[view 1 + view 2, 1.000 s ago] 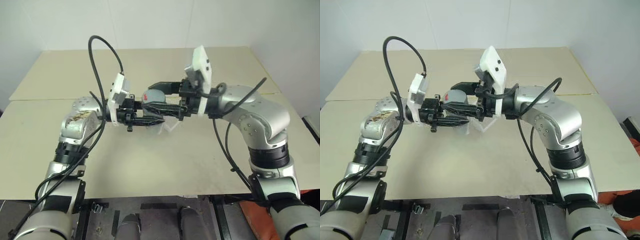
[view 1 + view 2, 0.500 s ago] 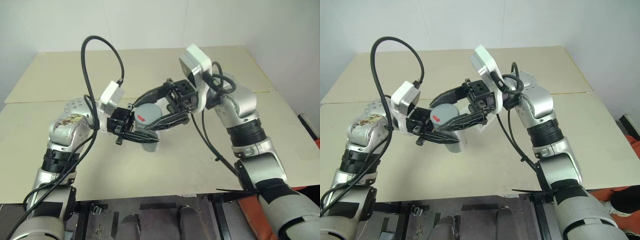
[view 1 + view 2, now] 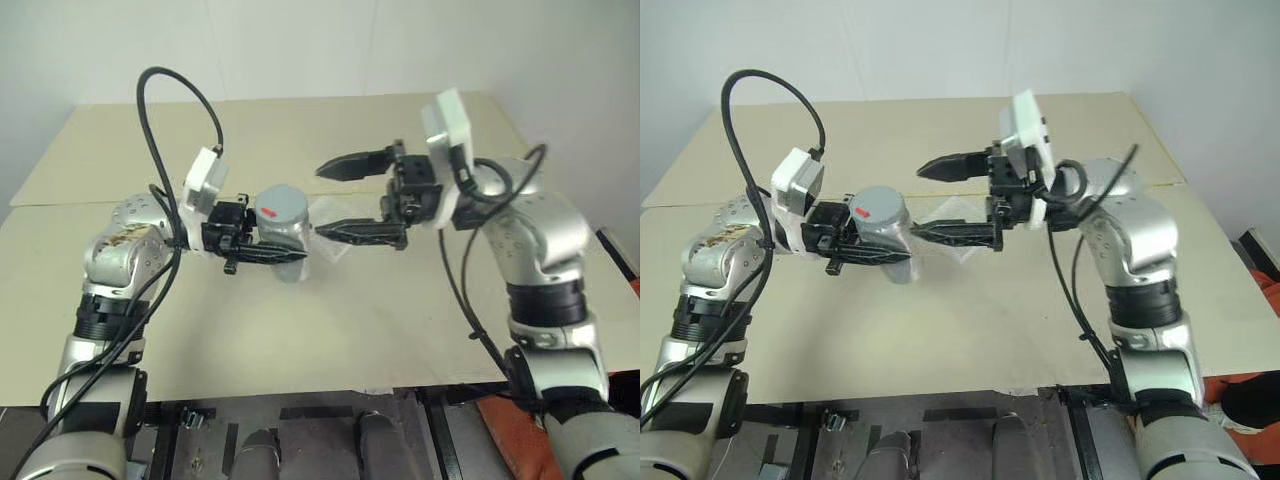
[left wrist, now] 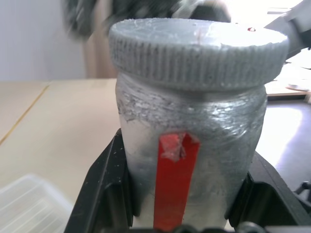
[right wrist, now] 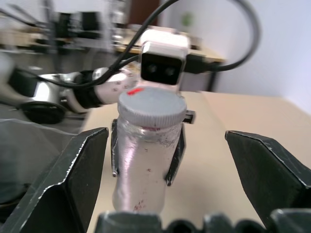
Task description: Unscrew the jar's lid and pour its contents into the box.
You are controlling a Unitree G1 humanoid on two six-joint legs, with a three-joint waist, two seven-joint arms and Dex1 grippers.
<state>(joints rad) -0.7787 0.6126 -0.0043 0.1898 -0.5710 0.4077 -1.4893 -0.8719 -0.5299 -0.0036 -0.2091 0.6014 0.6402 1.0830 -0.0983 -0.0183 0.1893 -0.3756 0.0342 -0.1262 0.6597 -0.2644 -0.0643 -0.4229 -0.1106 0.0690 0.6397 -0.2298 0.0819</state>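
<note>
Right tool (image 3: 338, 200) has opened and withdrawn from the lid (image 3: 281, 202).

A beige tabletop (image 3: 330, 330) was seen, made of two boards joined along a seam (image 3: 90, 198), with a plain pale wall (image 3: 300, 45) set right behind its far edge. Past the near edge, a dark metal frame (image 3: 320, 425) and dark floor were visible, plus a patch of red-orange (image 3: 500, 425) low at the right corner. Lighting was even and diffuse, soft shadows only; in the right wrist view a blurred background of dark shelving or benches with clutter (image 5: 73, 24) was made out, and a brown door-like panel (image 5: 143, 12) beside a pale wall.
</note>
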